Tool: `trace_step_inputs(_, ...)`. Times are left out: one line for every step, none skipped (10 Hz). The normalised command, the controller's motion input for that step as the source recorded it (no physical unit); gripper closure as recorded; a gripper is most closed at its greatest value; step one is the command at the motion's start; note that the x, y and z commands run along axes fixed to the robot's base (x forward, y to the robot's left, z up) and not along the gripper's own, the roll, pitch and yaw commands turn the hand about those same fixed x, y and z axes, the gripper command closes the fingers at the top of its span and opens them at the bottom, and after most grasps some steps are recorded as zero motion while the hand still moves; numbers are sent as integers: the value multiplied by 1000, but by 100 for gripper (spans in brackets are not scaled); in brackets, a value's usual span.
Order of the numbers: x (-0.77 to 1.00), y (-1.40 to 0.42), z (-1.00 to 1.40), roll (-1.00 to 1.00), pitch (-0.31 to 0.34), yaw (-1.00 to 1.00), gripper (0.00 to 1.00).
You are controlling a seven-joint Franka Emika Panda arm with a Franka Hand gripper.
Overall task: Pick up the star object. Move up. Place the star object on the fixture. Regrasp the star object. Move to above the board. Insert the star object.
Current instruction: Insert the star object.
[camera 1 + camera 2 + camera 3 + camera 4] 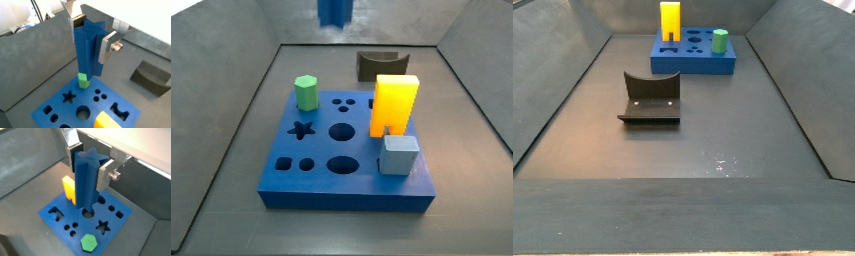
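Pincer [90,159] grasps the star object [85,180] upright, high above the board [60,220]. Its long axis points straight down, and the star-shaped hole [68,97] lies lower, a little aside from its tip.

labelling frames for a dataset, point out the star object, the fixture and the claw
star object [85,183], wrist view, long side face
fixture [651,98], side view, upright back plate
claw [89,31], wrist view, midway between fingertips, shut on the star object
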Motion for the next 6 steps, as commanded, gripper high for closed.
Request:
trace_step_inputs(-357, -63, -609, -254, -130, -406, 100)
trace_step_inputs(-351, -89, -566, -279, -114, -534, 100)
trace_step_inputs(-309, -131, -497, -309, -107, -506, 100)
trace_step_inputs(-260, -169, -471, -320, -96, -500, 100)
trace_step_inputs(-143, -140, -486, -313, -83, -454, 100)
trace_step_inputs(-103, -106, -560, -281, -64, -446, 100)
